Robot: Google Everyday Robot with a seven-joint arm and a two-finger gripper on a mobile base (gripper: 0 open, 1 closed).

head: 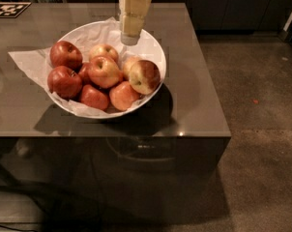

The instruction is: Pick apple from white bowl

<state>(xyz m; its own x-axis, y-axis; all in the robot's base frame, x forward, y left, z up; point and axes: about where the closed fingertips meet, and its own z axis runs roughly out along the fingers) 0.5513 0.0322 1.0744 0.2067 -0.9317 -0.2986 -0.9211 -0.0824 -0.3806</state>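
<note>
The white bowl [153, 50] stands on a grey-brown table and is lined with crumpled white paper. It holds several apples. The apple [144, 76], yellow-green with a brownish-red patch on top, lies high against the bowl's right rim. My gripper [129, 37], cream-coloured, hangs down from the top edge of the camera view over the back of the bowl. It is above the paper, behind and a little left of the apple, and touches no fruit.
Dark red apples [65, 81] fill the bowl's left side, and a yellow-red apple [104, 71] lies in the middle. Paper [27, 62] sticks out over the left rim. The table edge [204, 135] runs in front. A tag marker [9, 8] lies at the back left.
</note>
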